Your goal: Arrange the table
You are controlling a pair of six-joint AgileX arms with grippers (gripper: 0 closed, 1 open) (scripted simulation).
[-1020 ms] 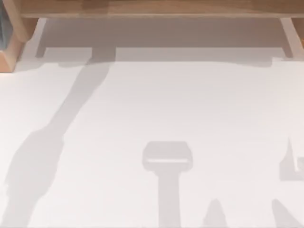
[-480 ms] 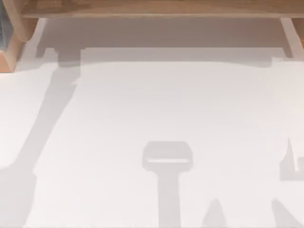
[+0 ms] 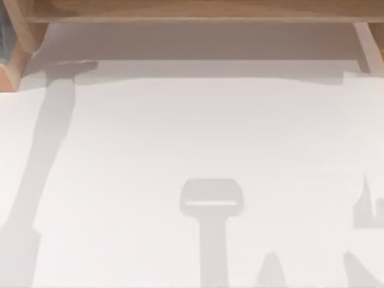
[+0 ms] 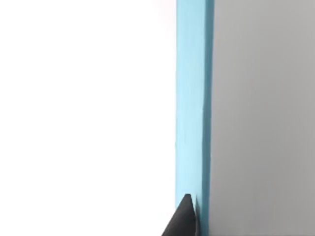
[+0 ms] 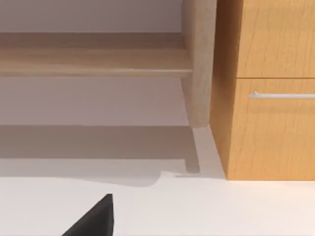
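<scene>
Across the top view, the white tabletop (image 3: pixel 198 132) takes up most of the frame, w/ light wooden framing (image 3: pixel 192 11) along its far edge and a wooden post at far left. Grey shadows lie on it: a long thin one running from near-left corner up toward far left, a blocky T-shaped one at centre near edge, smaller pointed ones at near right. Left wrist view: a dark fingertip of the left claw (image 4: pixel 183 221) pokes in at the frame edge, right beside a light blue vertical strip (image 4: pixel 193 98); white surface on one side of the strip, grey on the other. Can't tell if that claw is spread or pressed together. Right wrist view: one dark fingertip of the right claw (image 5: pixel 93 219) over the white tabletop, well apart from a wooden cabinet (image 5: pixel 270 49) w/ a metal drawer handle (image 5: pixel 283 95), and a low wooden shelf (image 5: pixel 93 61) next to it. Can't tell this claw's state either.
</scene>
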